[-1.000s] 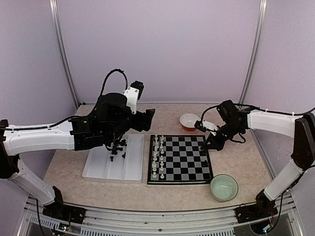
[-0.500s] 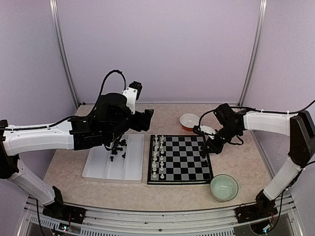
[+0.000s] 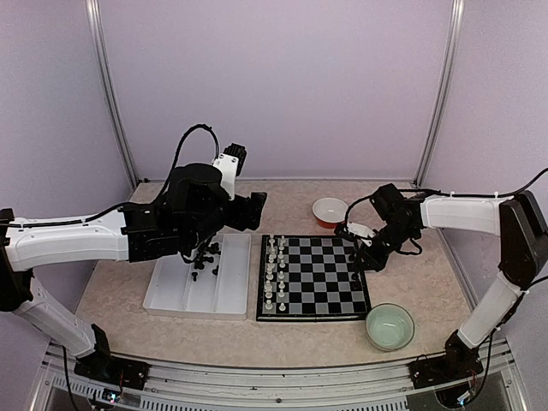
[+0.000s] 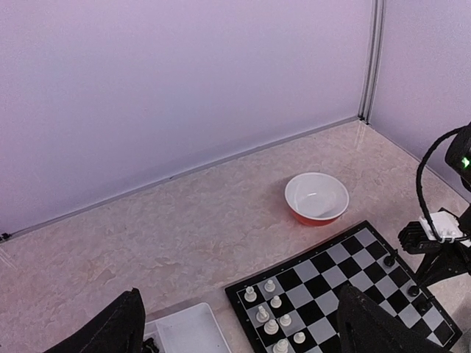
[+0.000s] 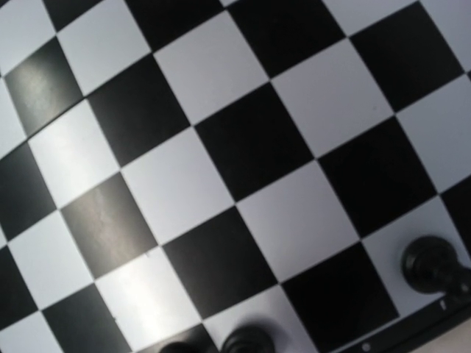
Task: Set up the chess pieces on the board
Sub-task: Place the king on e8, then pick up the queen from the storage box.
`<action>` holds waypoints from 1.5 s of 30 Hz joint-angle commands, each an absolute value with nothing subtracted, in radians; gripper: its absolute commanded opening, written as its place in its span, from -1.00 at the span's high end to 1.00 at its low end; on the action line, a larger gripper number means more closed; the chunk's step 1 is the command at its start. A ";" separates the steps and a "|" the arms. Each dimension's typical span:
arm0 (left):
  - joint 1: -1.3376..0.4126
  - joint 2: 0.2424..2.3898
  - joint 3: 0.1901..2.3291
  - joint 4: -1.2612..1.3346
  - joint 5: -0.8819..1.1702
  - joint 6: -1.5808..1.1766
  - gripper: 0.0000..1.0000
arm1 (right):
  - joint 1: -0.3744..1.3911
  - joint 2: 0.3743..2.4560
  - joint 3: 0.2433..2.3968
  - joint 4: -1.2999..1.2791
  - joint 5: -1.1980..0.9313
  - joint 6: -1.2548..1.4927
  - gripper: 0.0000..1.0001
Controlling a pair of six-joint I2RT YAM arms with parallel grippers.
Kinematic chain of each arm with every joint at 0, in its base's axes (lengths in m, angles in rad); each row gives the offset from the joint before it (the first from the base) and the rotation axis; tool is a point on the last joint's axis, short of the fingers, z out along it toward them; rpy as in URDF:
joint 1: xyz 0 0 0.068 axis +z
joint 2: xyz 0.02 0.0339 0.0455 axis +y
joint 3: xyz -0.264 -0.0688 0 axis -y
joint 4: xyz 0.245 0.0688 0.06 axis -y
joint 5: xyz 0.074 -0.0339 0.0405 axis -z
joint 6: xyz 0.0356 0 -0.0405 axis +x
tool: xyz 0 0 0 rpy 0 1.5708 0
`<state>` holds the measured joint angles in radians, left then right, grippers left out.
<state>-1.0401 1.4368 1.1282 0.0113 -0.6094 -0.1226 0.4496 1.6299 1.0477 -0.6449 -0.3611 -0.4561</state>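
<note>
We judge the right gripper (image 3: 355,259) is setting a black piece on the board (image 3: 318,298) at its right edge. It hangs low over that rank, close above the black pieces (image 5: 433,265) standing there, so we'd centre on a free square and clear the neighbours. Its jaws are almost shut; whether they grip anything, we cannot tell. Farther left, the left gripper (image 4: 240,294) hovers wide open and empty above the tray (image 3: 175,295), with the loose black figures (image 3: 205,257) just below it
</note>
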 commanded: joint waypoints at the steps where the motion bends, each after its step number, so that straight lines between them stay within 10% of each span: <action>1: -1.037 1.422 1.118 0.003 -0.609 -0.136 -0.78 | 0.463 1.650 1.041 -0.646 -0.362 -0.459 0.78; 10: -1.038 1.412 1.118 -0.061 -0.613 -0.162 -0.78 | 0.462 1.613 1.148 -0.715 -0.426 -0.436 0.38; 27: -0.722 1.413 0.980 -0.596 -0.237 -0.679 0.03 | 0.457 1.500 1.243 -0.716 -0.534 -0.455 0.37; 45: -0.652 1.785 1.164 -0.647 -0.262 -0.711 0.22 | 0.457 1.406 1.184 -0.708 -0.539 -0.453 0.40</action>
<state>-0.6659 1.7508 1.1236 -0.6186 -0.2440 -0.6949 0.4496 1.4475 1.2030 -0.7158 -0.5312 -0.4519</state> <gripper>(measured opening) 0.406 0.303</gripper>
